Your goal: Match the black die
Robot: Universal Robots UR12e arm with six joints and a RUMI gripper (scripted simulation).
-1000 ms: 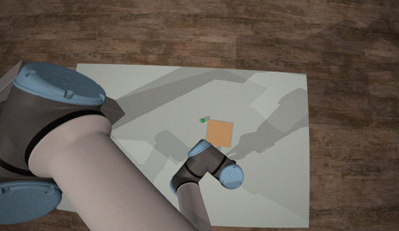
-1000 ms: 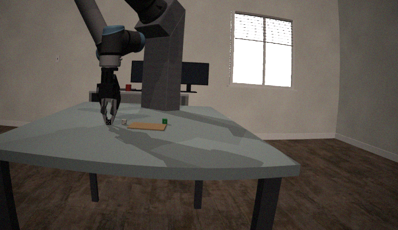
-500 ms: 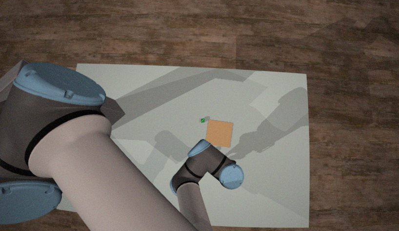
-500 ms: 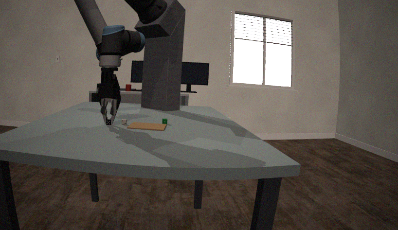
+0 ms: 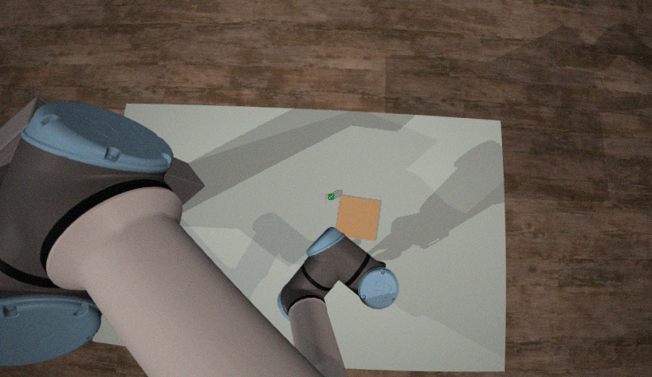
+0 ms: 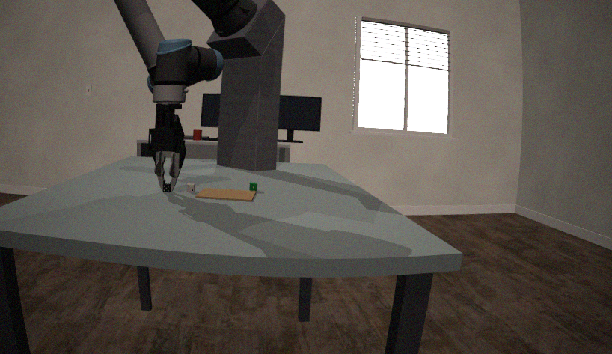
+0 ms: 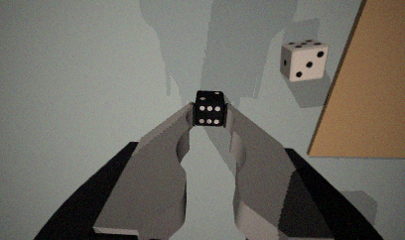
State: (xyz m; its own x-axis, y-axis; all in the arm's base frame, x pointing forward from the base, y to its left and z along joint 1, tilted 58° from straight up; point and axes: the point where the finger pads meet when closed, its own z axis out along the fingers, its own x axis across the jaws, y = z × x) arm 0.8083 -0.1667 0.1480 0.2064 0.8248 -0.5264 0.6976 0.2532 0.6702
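Black die (image 6: 167,188) (image 7: 209,108) clamped between the two fingertips (image 6: 161,184) of the hand (image 6: 167,185) (image 7: 208,105), low over the bench (image 5: 447,305) (image 6: 316,242) (image 7: 74,60) and off the mat (image 5: 359,217) (image 6: 227,194) (image 7: 367,95). Outward, a white die (image 6: 191,187) (image 7: 304,60) lies between the hand and the orange mat, touching neither. Farther out, the green die (image 5: 331,196) (image 6: 253,186) rests on the bench near a mat corner.

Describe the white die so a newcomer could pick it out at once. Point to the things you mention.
On the pale table (image 5: 457,315) (image 6: 316,242) (image 7: 74,60), find the flat orange mat (image 5: 359,217) (image 6: 226,194) (image 7: 369,95). Just off its edge, on the side toward the gripper (image 6: 167,185) (image 7: 209,114), sits a small cube, the white die (image 6: 191,188) (image 7: 309,62). It has dark dots, while the black die (image 6: 167,188) (image 7: 209,110) and green die (image 5: 331,196) (image 6: 253,186) have pale ones.
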